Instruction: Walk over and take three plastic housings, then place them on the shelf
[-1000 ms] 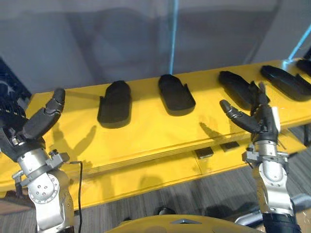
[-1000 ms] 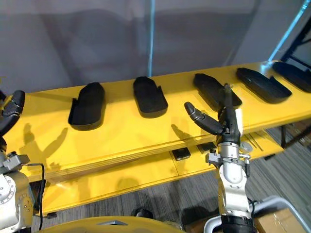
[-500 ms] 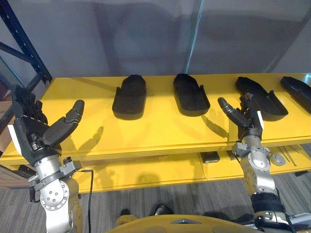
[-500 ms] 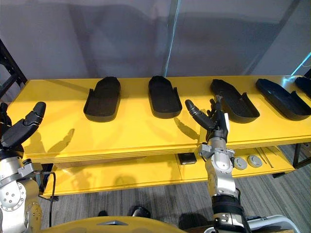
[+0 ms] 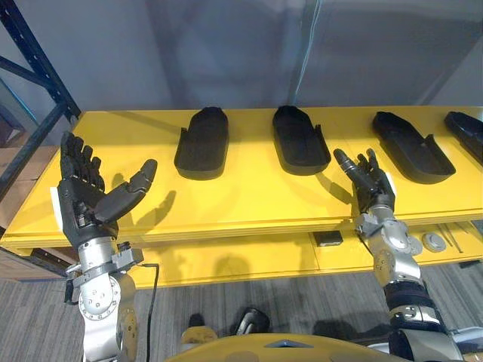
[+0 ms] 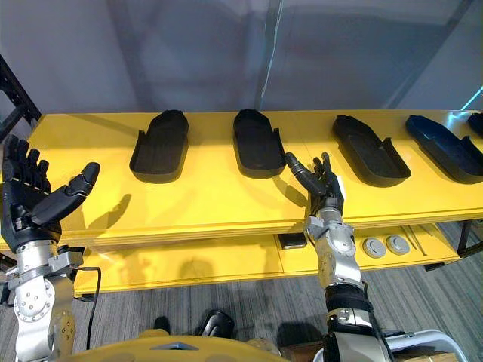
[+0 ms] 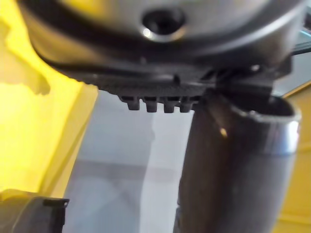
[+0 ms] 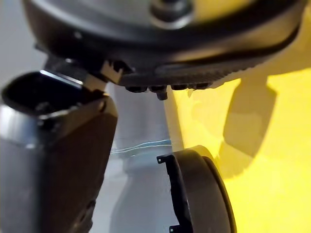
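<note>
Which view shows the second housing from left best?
The right eye view: the housing lies whole, near centre, beyond the right hand. The left eye view also shows it whole. The right wrist view catches one housing's rounded end; which, unclear.

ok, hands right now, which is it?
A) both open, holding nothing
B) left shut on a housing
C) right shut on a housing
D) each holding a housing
A: the left hand and the right hand are both raised with fingers spread and nothing in them, while the black plastic housings all lie on the yellow table.
</note>
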You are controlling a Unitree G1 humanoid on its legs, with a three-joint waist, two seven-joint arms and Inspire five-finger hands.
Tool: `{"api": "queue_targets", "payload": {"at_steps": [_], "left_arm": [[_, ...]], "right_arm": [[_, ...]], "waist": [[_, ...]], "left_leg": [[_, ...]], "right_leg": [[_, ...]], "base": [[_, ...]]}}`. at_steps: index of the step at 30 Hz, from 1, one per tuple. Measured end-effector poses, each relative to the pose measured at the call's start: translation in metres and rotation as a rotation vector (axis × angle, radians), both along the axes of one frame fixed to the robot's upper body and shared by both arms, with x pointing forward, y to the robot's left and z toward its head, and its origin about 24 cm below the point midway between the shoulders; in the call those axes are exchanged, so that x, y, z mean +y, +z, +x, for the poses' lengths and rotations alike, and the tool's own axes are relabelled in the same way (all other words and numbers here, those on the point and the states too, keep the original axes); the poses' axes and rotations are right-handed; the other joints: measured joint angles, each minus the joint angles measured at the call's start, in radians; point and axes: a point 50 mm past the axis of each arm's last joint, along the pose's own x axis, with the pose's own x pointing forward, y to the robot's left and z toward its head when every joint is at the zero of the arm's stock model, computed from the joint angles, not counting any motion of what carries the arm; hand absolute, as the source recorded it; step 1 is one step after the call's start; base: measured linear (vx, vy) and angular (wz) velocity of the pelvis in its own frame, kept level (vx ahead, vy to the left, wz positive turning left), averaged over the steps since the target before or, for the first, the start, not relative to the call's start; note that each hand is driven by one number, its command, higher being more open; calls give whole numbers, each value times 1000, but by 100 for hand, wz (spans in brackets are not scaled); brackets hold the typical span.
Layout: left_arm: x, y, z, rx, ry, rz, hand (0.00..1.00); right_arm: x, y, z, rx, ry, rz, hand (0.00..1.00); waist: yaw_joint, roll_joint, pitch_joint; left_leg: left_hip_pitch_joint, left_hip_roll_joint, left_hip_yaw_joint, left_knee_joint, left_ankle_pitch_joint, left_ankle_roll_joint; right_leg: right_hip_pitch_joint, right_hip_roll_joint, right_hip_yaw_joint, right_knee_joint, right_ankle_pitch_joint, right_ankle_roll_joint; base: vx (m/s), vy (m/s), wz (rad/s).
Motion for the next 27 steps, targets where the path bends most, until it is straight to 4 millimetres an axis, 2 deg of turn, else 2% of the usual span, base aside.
{"api": "queue_targets", "payload": {"at_steps": [12, 27], "left_arm": [[-10, -1, 5, 16, -59, -10, 100], [-11, -1, 6, 24, -69, -9, 100]], "right_arm": [[1, 1, 1, -12, 88, 8, 100], [25, 3, 5, -15, 194, -10, 100]], "waist": [[0, 4, 8], [1, 5, 9]], "left_leg": [[0, 0, -4, 0, 0, 0], [-2, 1, -11, 3, 0, 0]], "right_leg": [[0, 0, -4, 6, -4, -2], [-1, -1, -9, 15, -10, -4]], "base": [[0, 0, 0], [1, -1, 0]]}}
